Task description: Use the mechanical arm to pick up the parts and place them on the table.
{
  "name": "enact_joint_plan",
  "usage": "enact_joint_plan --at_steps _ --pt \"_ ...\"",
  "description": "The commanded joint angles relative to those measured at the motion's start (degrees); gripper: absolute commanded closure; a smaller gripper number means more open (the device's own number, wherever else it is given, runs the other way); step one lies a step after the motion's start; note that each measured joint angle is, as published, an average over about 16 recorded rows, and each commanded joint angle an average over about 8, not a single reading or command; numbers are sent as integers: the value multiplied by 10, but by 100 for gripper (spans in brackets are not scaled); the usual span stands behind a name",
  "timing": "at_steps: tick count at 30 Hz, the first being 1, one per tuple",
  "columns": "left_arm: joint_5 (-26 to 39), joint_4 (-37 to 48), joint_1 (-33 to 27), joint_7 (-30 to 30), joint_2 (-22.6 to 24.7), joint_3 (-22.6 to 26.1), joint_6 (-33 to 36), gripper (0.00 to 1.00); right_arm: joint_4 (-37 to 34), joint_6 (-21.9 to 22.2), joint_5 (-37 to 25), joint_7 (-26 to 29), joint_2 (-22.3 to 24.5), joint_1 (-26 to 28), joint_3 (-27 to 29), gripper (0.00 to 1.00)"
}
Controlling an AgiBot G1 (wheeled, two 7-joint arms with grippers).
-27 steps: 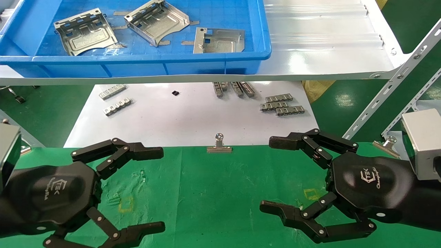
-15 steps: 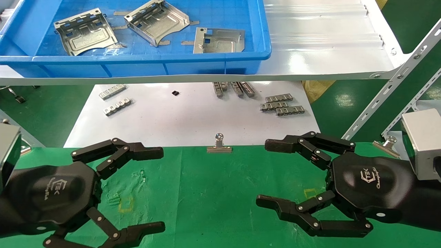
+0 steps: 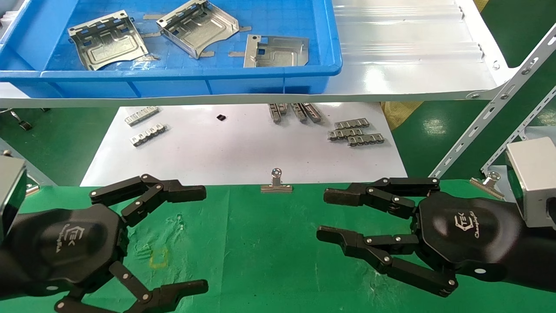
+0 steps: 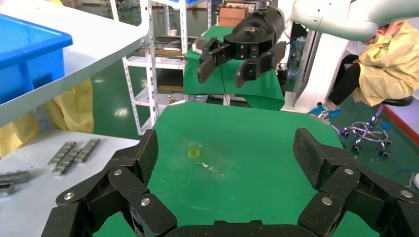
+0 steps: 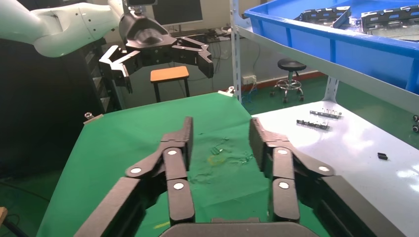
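Note:
Three silver stamped parts lie in a blue bin (image 3: 173, 74) on the shelf at the back: one at the left (image 3: 107, 41), one tilted in the middle (image 3: 197, 27), one at the right (image 3: 278, 51). Both black arms hover high over the green table (image 3: 269, 243), far from the parts. My left gripper (image 3: 200, 239) is open wide and empty; the left wrist view shows only cloth between its fingers (image 4: 225, 153). My right gripper (image 3: 326, 215) is open with a narrower gap and empty, which the right wrist view confirms (image 5: 220, 138).
A white board (image 3: 243, 161) with small grey strips (image 3: 356, 132) lies between the table and the glossy white shelf (image 3: 412, 65). A binder clip (image 3: 276, 182) sits on the table's far edge. A slanted shelf bracket (image 3: 491, 117) stands at the right.
The right gripper's fingers have drawn closer together and reached slightly toward the middle. The left arm and the parts have not moved.

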Motion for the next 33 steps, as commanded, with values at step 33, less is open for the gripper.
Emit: enact_joint_plan --at_steps 33 --pt "10 -1 -26 -3 7 2 -5 0 0 0 0 0 0 0 0 100"
